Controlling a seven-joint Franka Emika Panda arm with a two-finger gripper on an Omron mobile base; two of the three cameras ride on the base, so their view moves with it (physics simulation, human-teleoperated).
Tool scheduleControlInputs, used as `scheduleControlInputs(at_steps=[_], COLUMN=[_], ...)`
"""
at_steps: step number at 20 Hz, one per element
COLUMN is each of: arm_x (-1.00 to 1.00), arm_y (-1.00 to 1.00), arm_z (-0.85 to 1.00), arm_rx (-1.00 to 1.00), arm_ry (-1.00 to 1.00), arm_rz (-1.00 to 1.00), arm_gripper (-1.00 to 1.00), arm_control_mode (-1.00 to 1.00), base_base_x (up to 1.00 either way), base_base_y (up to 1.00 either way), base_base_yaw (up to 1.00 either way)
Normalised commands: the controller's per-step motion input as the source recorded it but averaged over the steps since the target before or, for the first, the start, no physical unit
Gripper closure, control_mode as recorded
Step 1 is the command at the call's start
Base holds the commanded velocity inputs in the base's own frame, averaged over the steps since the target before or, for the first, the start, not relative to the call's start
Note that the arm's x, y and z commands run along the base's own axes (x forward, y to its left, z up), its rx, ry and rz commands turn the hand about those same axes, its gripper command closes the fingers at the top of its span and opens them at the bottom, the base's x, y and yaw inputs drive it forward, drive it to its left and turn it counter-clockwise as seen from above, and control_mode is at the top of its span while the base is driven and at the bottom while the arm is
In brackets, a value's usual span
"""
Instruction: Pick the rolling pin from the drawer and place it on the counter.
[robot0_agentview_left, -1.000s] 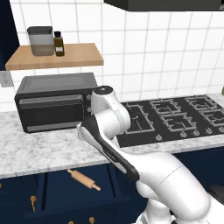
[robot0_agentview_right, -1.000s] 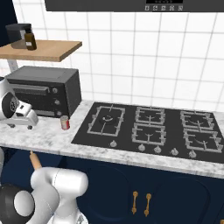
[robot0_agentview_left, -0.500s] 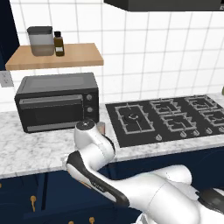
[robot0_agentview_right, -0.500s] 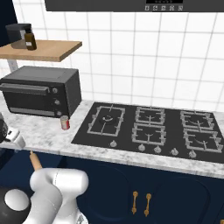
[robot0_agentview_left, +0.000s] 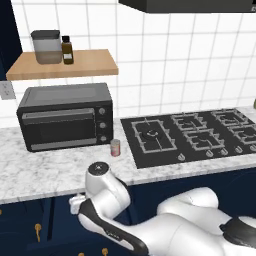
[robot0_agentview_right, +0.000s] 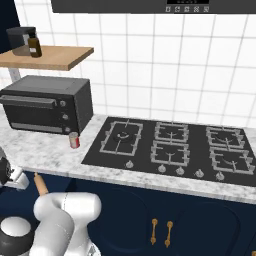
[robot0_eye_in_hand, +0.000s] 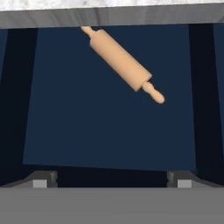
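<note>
The rolling pin (robot0_eye_in_hand: 120, 59), light-brown wood with small handles, lies slantwise on the navy floor of the open drawer (robot0_eye_in_hand: 109, 127), its far handle tucked under the counter's pale edge (robot0_eye_in_hand: 131, 17). My gripper (robot0_eye_in_hand: 111, 181) hangs above the drawer, open, with nothing between its fingertips (robot0_eye_in_hand: 43, 179); the pin sits ahead of them, apart from both. In the right base view a short part of the rolling pin (robot0_agentview_right: 40, 184) shows just below the marbled counter (robot0_agentview_right: 50, 155), beside my hand at the left edge. In the left base view my arm's wrist (robot0_agentview_left: 100, 172) is bent down in front of the counter (robot0_agentview_left: 45, 175).
A black toaster oven (robot0_agentview_left: 65, 115) stands on the counter at the left, with a small red can (robot0_agentview_left: 115, 147) beside it. A black gas hob (robot0_agentview_right: 170, 145) takes up the right. A wooden wall shelf (robot0_agentview_left: 65, 62) holds a jar and a bottle. Navy doors with brass knobs (robot0_agentview_right: 161, 231) lie below.
My arm has swung down from in front of the toaster oven to below the counter edge, over the open drawer. The gripper stays open.
</note>
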Motion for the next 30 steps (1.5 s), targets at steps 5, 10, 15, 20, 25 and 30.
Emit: scheduleControlInputs(at_steps=[5, 10, 15, 20, 25, 30], arm_x=[0.09, 0.0, 0.0, -0.26, -0.61, -0.76], arm_y=[0.14, 0.35, 0.08, 0.1, 0.07, 0.11], arm_z=[-0.5, -0.73, -0.31, -0.25, -0.19, -0.19], arm_rx=[0.0, -0.01, 0.0, 0.0, 0.0, 0.0], arm_ry=[0.0, 0.0, 0.0, 0.02, 0.04, 0.05], arm_rz=[0.0, 0.0, 0.0, 0.0, 0.0, 0.0], arm_gripper=[-1.0, -1.0, -1.0, -1.0, -1.0, -1.0], arm_control_mode=[-1.0, -1.0, -1.0, -1.0, -1.0, -1.0], base_base_x=[0.0, 0.0, 0.0, 0.0, 0.0, 0.0], base_base_y=[0.0, 0.0, 0.0, 0.0, 0.0, 0.0], base_base_yaw=[0.0, 0.0, 0.0, 0.0, 0.0, 0.0])
